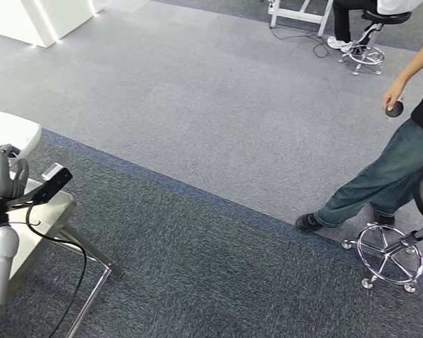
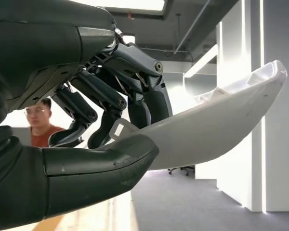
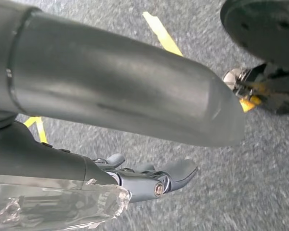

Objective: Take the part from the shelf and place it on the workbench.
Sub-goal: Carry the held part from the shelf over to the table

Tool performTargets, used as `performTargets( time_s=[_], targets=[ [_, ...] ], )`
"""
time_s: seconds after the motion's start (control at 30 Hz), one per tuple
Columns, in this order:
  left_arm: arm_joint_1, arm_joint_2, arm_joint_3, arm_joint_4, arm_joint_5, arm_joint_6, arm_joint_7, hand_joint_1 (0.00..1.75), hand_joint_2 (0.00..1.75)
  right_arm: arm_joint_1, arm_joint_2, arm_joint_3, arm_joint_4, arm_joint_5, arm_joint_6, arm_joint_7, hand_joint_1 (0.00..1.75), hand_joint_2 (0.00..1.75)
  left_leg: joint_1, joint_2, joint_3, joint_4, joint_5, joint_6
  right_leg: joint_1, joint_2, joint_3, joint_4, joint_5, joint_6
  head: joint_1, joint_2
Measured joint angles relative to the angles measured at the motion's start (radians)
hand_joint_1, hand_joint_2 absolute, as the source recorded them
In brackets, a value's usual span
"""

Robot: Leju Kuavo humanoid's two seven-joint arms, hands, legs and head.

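Observation:
The part (image 1: 10, 130) is a long, curved white plastic piece at the far left of the head view. My left hand (image 1: 1, 176) grips it from above. In the left wrist view the dark fingers and thick thumb of the left hand (image 2: 99, 125) close around one end of the white part (image 2: 223, 125), which sticks out beyond them. My right hand (image 3: 110, 96) hangs over grey carpet, its fingers (image 3: 172, 171) straight and nothing in it.
A pale table top on metal legs (image 1: 92, 257) stands under my left arm, with a black cable (image 1: 73, 282) hanging down. At the right a person (image 1: 379, 183) holds a small dark disc beside a chrome stool base (image 1: 390, 257). A white structure (image 1: 39, 17) stands far left.

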Motion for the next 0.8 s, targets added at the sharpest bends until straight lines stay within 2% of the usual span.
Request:
performTargets(
  time_s=[0.03, 0.07, 0.13, 0.17, 0.2, 0.23, 0.27, 0.3, 0.37, 0.4, 0.43, 0.5, 0.53, 0.6, 0.63, 0.67, 0.7, 0.73, 0.77, 0.8],
  targets=[
    [0.001, 0.002, 0.001, 0.0, 0.0, 0.0, 0.0, 1.75, 1.75, -0.003, 0.0, 0.0, 0.001, 0.0, 0.0, 0.0, 0.0, 0.0, -0.001, 0.014, -0.005, 0.009, -0.007, -0.005, -0.001, -0.012, 0.003, -0.005, 0.003, -0.005, -0.001, 0.0],
    [0.0, 0.004, 0.001, 0.0, 0.0, 0.0, 0.0, 1.75, 1.75, -0.005, 0.0, -0.001, 0.001, -0.001, -0.001, 0.0, 0.0, 0.0, -0.002, 0.04, -0.017, 0.032, -0.024, -0.008, -0.002, -0.025, 0.005, -0.011, 0.006, -0.011, -0.005, 0.0],
    [-0.003, 0.006, 0.001, 0.0, 0.0, 0.001, 0.0, 1.75, 1.75, -0.006, 0.0, -0.003, 0.005, -0.001, -0.001, 0.0, 0.0, 0.0, -0.003, 0.104, -0.068, 0.14, -0.083, -0.016, -0.001, -0.052, 0.008, -0.017, 0.007, -0.019, -0.011, 0.0],
    [-0.003, 0.006, 0.0, 0.0, 0.001, 0.002, 0.0, 1.75, 1.75, -0.006, 0.0, -0.003, 0.007, -0.001, -0.001, 0.0, 0.0, 0.0, -0.002, 0.119, -0.1, 0.206, -0.111, -0.02, 0.0, -0.065, 0.009, -0.016, 0.005, -0.02, -0.013, 0.0],
    [-0.001, 0.006, 0.0, 0.0, 0.001, 0.002, 0.0, 1.75, 1.75, -0.006, 0.0, -0.004, 0.009, -0.001, -0.001, 0.0, 0.0, 0.0, 0.0, 0.126, -0.124, 0.256, -0.127, -0.023, 0.0, -0.08, 0.009, -0.016, 0.003, -0.021, -0.013, 0.0],
    [0.001, 0.006, 0.0, 0.0, 0.001, 0.002, 0.0, 1.75, 1.75, -0.006, 0.0, -0.004, 0.011, -0.001, 0.0, 0.0, 0.0, 0.0, 0.002, 0.13, -0.134, 0.276, -0.124, -0.026, 0.0, -0.093, 0.01, -0.015, 0.001, -0.02, -0.013, 0.0],
    [0.003, 0.007, 0.0, 0.001, 0.001, 0.002, 0.0, 1.75, 1.75, -0.007, 0.0, -0.004, 0.013, -0.001, 0.0, 0.0, 0.0, 0.0, 0.003, 0.134, -0.124, 0.255, -0.102, -0.028, 0.0, -0.106, 0.012, -0.015, -0.001, -0.019, -0.013, 0.0],
    [0.002, 0.007, 0.0, 0.001, 0.001, 0.002, 0.0, 1.75, 1.75, -0.008, 0.0, -0.004, 0.014, -0.001, 0.0, 0.0, 0.0, 0.0, 0.004, 0.142, -0.095, 0.201, -0.068, -0.029, 0.0, -0.119, 0.015, -0.014, -0.005, -0.016, -0.013, 0.0],
    [-0.001, 0.007, 0.0, 0.001, 0.001, 0.002, 0.0, 1.75, 1.75, -0.009, 0.0, -0.004, 0.016, -0.001, 0.0, 0.0, 0.0, 0.0, -0.001, 0.187, -0.023, 0.067, -0.015, -0.027, 0.003, -0.143, 0.023, -0.011, -0.014, -0.008, -0.014, 0.0],
    [-0.003, 0.007, 0.0, 0.001, 0.001, 0.002, 0.0, 1.75, 1.75, -0.009, 0.0, -0.004, 0.017, -0.001, 0.0, 0.0, 0.0, 0.0, -0.005, 0.205, -0.002, 0.025, -0.007, -0.022, 0.007, -0.154, 0.026, -0.01, -0.019, -0.003, -0.013, 0.0],
    [-0.003, 0.007, 0.0, 0.001, 0.001, 0.002, 0.0, 1.75, 1.75, -0.009, 0.0, -0.004, 0.017, -0.001, -0.001, 0.001, 0.0, 0.0, -0.009, 0.216, 0.007, 0.005, -0.008, -0.016, 0.01, -0.164, 0.029, -0.009, -0.023, 0.002, -0.013, 0.0],
    [-0.001, 0.008, 0.001, 0.001, 0.001, 0.001, 0.001, 1.75, 1.75, -0.011, 0.0, -0.004, 0.018, -0.01, -0.003, 0.006, 0.0, 0.0, -0.012, 0.196, 0.005, 0.002, -0.01, -0.002, 0.013, -0.188, 0.034, -0.01, -0.029, 0.011, -0.011, 0.0],
    [0.001, 0.009, 0.002, 0.001, 0.001, 0.001, 0.002, 1.75, 1.75, -0.013, 0.0, -0.004, 0.019, -0.022, -0.007, 0.012, 0.0, 0.0, -0.01, 0.183, 0.005, 0.001, -0.009, 0.004, 0.011, -0.183, 0.036, -0.007, -0.035, 0.016, -0.01, 0.0],
    [0.0, 0.01, 0.004, 0.0, 0.002, 0.002, 0.006, 1.75, 1.75, -0.018, 0.0, -0.004, 0.023, -0.058, -0.024, 0.033, 0.0, 0.0, -0.006, 0.16, 0.008, -0.001, -0.007, 0.016, 0.006, -0.133, 0.016, 0.042, -0.068, 0.026, -0.005, 0.0],
    [0.0, 0.01, 0.004, -0.001, 0.003, 0.003, 0.007, 1.75, 1.75, -0.019, 0.0, -0.004, 0.028, -0.08, -0.036, 0.048, 0.0, 0.0, -0.004, 0.149, 0.009, -0.002, -0.007, 0.02, 0.003, -0.098, -0.013, 0.1, -0.098, 0.029, -0.003, 0.0],
    [0.002, 0.009, 0.005, -0.001, 0.004, 0.003, 0.009, 1.75, 1.75, -0.02, 0.0, -0.004, 0.034, -0.104, -0.047, 0.062, 0.0, 0.0, -0.004, 0.137, 0.008, -0.002, -0.007, 0.023, 0.002, -0.075, -0.05, 0.173, -0.129, 0.03, 0.0, 0.0],
    [0.006, 0.008, 0.005, -0.001, 0.006, 0.004, 0.01, 1.75, 1.75, -0.022, 0.0, -0.004, 0.042, -0.13, -0.058, 0.079, 0.0, 0.0, -0.005, 0.124, 0.008, -0.002, -0.006, 0.025, 0.001, -0.066, -0.089, 0.242, -0.151, 0.03, 0.0, 0.0],
    [0.011, 0.008, 0.006, -0.001, 0.007, 0.004, 0.01, 1.75, 1.75, -0.024, 0.0, -0.005, 0.05, -0.155, -0.07, 0.095, 0.0, 0.0, -0.006, 0.109, 0.009, -0.002, -0.006, 0.026, 0.001, -0.061, -0.119, 0.288, -0.157, 0.028, 0.001, 0.0],
    [0.016, 0.008, 0.007, -0.001, 0.007, 0.004, 0.011, 1.75, 1.75, -0.027, 0.0, -0.004, 0.057, -0.181, -0.08, 0.109, 0.0, 0.0, -0.007, 0.095, 0.01, -0.001, -0.006, 0.026, 0.001, -0.058, -0.131, 0.293, -0.141, 0.026, 0.001, 0.0],
    [0.019, 0.007, 0.008, -0.001, 0.007, 0.004, 0.012, 1.75, 1.75, -0.03, 0.0, -0.004, 0.064, -0.209, -0.09, 0.123, 0.0, 0.0, -0.007, 0.08, 0.011, -0.001, -0.006, 0.026, 0.001, -0.053, -0.123, 0.257, -0.106, 0.022, 0.001, 0.0]
  ],
)
